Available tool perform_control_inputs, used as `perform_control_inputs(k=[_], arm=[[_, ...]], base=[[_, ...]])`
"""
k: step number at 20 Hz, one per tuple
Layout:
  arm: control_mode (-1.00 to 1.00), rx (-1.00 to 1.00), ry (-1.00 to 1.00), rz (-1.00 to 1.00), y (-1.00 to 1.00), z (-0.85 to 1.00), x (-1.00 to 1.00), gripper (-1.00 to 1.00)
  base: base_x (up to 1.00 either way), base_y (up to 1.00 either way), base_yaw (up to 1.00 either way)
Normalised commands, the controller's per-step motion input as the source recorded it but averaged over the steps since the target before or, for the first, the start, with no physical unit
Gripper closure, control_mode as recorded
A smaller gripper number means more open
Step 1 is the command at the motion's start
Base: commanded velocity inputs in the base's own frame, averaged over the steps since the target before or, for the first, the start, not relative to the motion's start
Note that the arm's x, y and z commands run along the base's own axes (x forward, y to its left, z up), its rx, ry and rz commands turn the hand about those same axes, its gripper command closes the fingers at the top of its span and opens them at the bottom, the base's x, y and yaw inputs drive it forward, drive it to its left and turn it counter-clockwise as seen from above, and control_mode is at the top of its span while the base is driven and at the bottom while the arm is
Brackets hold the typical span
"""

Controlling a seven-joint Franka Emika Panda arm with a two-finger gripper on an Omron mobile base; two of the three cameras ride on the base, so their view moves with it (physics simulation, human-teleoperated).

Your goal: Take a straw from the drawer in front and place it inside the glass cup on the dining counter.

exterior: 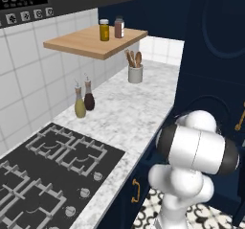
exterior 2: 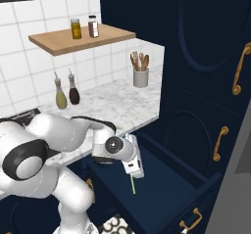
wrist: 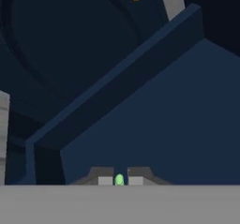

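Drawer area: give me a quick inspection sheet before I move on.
Surface: marbled counter beside black stove.
Job's things: drawer pulled open; straw hangs over it, pinched in the claw.
Clutter: two oil bottles, utensil holder, two jars on wooden shelf.
Grippers: claw shut on the straw; green tip between the fingers in hand view.
Cables: nothing seen.
Surroundings: navy cabinet doors, gold handles, white tiled wall.

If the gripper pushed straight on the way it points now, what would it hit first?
Most likely the drawer floor: the gripper, shut on the straw, points down into the open drawer, and the straw's lower end would touch first. Depth is unclear.
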Motion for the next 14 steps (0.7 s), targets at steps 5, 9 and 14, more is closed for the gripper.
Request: perform_control_inputs(k=[5, 9, 14], arm=[[-1.0, 0.25, 0.2, 0.03, -0.37, 1.0, 0.0, 1.0], [-1.0, 0.25, 0.19, 0.01, -0.24, 1.0, 0.0, 1.0], [-1.0, 0.18, 0.06, 0.0, -0.08, 0.93, -0.16, 1.0]], base=[[0.0, 0.0, 0.0], [0.0, 0.0, 0.0], [0.0, 0.0, 0.0]])
